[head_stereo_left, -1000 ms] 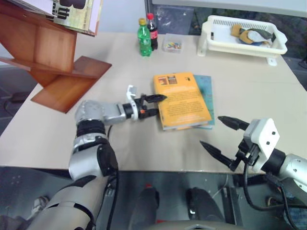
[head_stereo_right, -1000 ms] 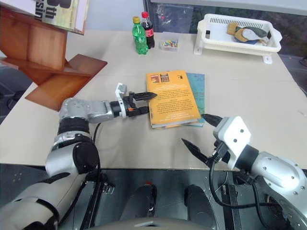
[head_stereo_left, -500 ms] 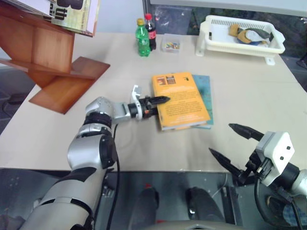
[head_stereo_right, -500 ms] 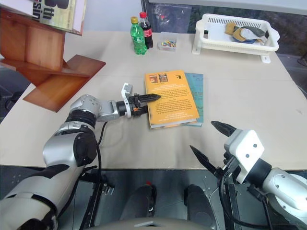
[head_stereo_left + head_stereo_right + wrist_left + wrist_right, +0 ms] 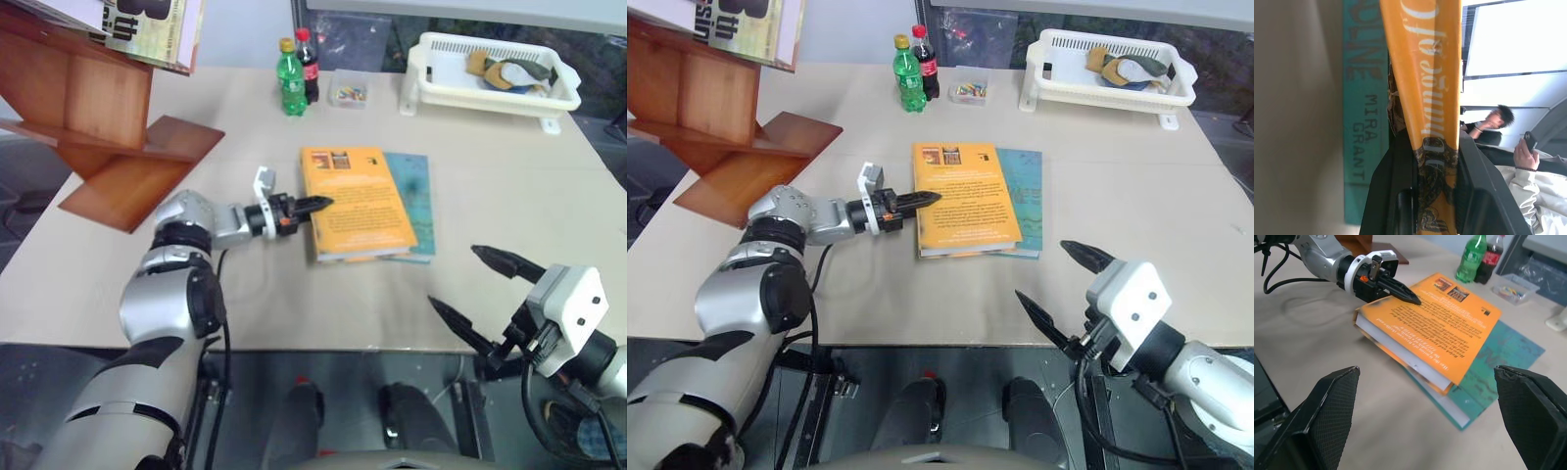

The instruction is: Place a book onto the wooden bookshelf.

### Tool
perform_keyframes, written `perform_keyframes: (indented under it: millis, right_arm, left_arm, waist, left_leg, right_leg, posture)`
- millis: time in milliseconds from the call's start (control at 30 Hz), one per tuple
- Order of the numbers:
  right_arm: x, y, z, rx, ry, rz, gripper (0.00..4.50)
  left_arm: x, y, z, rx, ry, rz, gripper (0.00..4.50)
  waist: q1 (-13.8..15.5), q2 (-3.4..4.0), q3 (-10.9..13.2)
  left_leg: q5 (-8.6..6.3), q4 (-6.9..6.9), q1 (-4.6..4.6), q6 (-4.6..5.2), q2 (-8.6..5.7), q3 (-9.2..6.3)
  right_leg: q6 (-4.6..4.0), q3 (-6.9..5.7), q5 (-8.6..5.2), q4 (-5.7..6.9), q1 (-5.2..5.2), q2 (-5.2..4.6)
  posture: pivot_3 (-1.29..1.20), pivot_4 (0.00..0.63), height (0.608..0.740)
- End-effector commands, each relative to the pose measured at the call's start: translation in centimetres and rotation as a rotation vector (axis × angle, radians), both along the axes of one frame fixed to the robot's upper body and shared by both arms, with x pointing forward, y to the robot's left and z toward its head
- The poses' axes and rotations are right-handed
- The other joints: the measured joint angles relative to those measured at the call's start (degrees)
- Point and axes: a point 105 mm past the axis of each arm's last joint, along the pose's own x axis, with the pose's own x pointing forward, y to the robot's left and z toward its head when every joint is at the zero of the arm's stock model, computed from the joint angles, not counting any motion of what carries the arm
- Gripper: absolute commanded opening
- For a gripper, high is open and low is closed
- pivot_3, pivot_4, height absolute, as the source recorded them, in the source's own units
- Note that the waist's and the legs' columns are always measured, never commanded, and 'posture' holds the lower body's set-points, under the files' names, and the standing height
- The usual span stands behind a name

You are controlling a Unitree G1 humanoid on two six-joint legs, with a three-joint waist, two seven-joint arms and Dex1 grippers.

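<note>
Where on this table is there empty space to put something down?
Bare tabletop lies between the teal book and the white basket, and between the wooden bookshelf and the bottles. It is crowded mid-table, where the left gripper clamps the orange book.

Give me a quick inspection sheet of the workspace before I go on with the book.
Surface: beige table, flat.
Job's things: orange book lying on a teal book; wooden bookshelf at far left, magazines on top.
Clutter: two bottles, small clear box, white basket.
Grippers: left gripper clamped on the orange book's spine edge; right gripper open, held at the table's near edge.
Cables: black cable along the right arm.
Surroundings: a person in the left wrist view.
</note>
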Motion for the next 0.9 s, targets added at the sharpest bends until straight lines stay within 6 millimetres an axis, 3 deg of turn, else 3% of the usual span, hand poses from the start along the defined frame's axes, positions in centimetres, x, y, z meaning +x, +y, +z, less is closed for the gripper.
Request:
perform_keyframes:
  millis: [33,100,200,367,467,700,900]
  right_arm:
    - [-0.3,0.9,0.7,0.016,-0.018,0.042,4.50]
    - [-0.2,1.1,0.7,0.013,-0.020,0.051,4.50]
    - [0.1,1.3,0.9,0.009,-0.022,0.065,4.50]
    - [1.1,1.7,1.1,0.011,-0.033,0.120,4.50]
    - [1.8,2.1,1.1,0.015,-0.039,0.167,4.50]
    - [3.4,3.0,1.2,0.028,-0.052,0.263,4.50]
    - [4.1,3.4,1.2,0.031,-0.060,0.312,4.50]
  left_arm:
    - [0.1,0.8,2.6,0.004,-0.126,-0.002,0.79]
    - [-0.1,1.1,3.8,0.016,-0.212,-0.011,0.79]
    - [-0.8,1.1,6.2,0.168,-0.513,-0.017,0.79]
    - [-3.6,1.6,11.2,0.431,-1.201,0.044,0.79]
    - [-4.8,2.8,12.7,0.586,-1.487,0.031,0.79]
    - [-5.9,7.0,15.9,0.951,-1.969,-0.067,0.79]
    - [-6.6,11.0,17.6,1.337,-2.153,-0.265,0.79]
  waist:
    - [0.0,-0.01,0.0]
    - [0.0,-0.01,0.0]
    - [0.1,-0.02,0.0]
    - [0.1,-0.02,0.0]
    - [0.1,-0.02,0.0]
    - [0.3,-0.03,0.0]
    - [0.2,-0.07,0.0]
  left_leg:
    - [0.00,0.00,-0.01,0.00,0.00,0.00]
    - [0.00,0.00,-0.02,0.00,0.01,0.00]
    - [0.00,0.00,-0.05,-0.01,0.04,0.01]
    - [0.00,-0.01,0.00,-0.01,0.11,0.08]
    - [0.00,-0.01,0.04,-0.01,0.14,0.15]
    - [0.00,0.05,0.01,0.00,0.13,0.18]
    - [0.00,-0.02,-0.08,0.01,0.13,0.18]
  right_leg:
    - [-0.01,0.00,0.01,0.01,0.00,0.00]
    - [-0.08,0.00,0.05,0.00,-0.01,0.00]
    - [-0.20,0.01,0.12,0.01,-0.01,-0.02]
    - [-0.23,0.08,0.13,-0.02,-0.01,-0.04]
    - [-0.44,0.15,0.01,-0.01,-0.02,0.00]
    - [-0.46,0.12,-0.01,-0.09,-0.02,0.04]
    - [-0.38,0.09,0.05,-0.23,-0.03,0.07]
  posture:
    - [0.00,0.150,0.740]
    - [0.00,0.150,0.740]
    - [0.00,0.150,0.740]
    - [0.00,0.150,0.740]
    - [0.00,0.150,0.740]
    - [0.00,0.150,0.740]
    - [0.00,0.150,0.740]
